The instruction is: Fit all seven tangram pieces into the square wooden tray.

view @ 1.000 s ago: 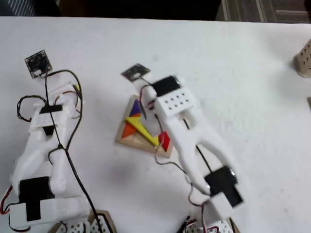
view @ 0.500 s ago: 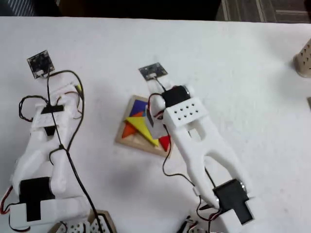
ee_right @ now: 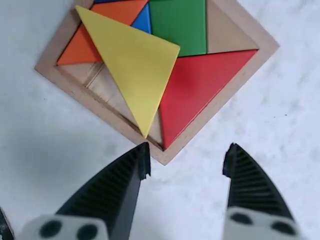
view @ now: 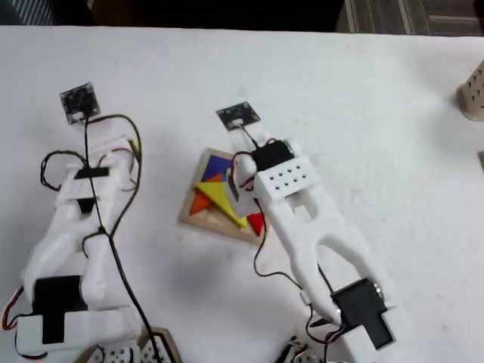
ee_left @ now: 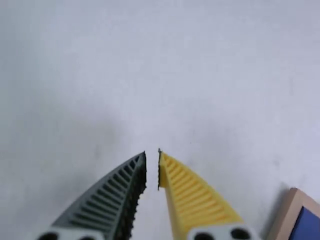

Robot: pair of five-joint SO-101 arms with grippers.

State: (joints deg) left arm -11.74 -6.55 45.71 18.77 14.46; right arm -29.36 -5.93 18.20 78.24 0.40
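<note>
Hovering just off one corner of the tray [ee_right: 47, 66], the right gripper [ee_right: 187, 155] stands wide open, both dark ribbed fingers [ee_right: 122, 185] spread and nothing between them. White table [ee_right: 280, 150] shows in the gap.

Tray: square, wooden, turned diamond-wise to the right wrist camera. It sits near mid-table, between the two arms and partly under the right arm [view: 302, 219] in the high view.

Pieces seen in the tray:
- yellow triangle [ee_right: 132, 65], large, lying askew; it overlaps the orange piece [ee_right: 75, 52] and a blue sliver [ee_right: 142, 22], and its long tip points at the corner nearest the right gripper.
- red triangle [ee_right: 200, 85], flat, against the rim on the gripper side, touching the yellow one along one edge.
- green piece [ee_right: 180, 25], farther in, beside the red.
- bare wood shows under and beside the yellow triangle; whether the tan area next to the green is a piece or floor, cannot tell.

Left gripper [ee_left: 152, 160]: one grey finger, one yellow finger [ee_left: 192, 200], tips drawn together to a hairline gap, gripping nothing, over bare table. A tray corner [ee_left: 295, 210] with a bit of blue sits just beside the yellow finger.

Left arm [view: 83, 219] lies well apart from the tray, black cable [view: 113, 249] looped over it.
</note>
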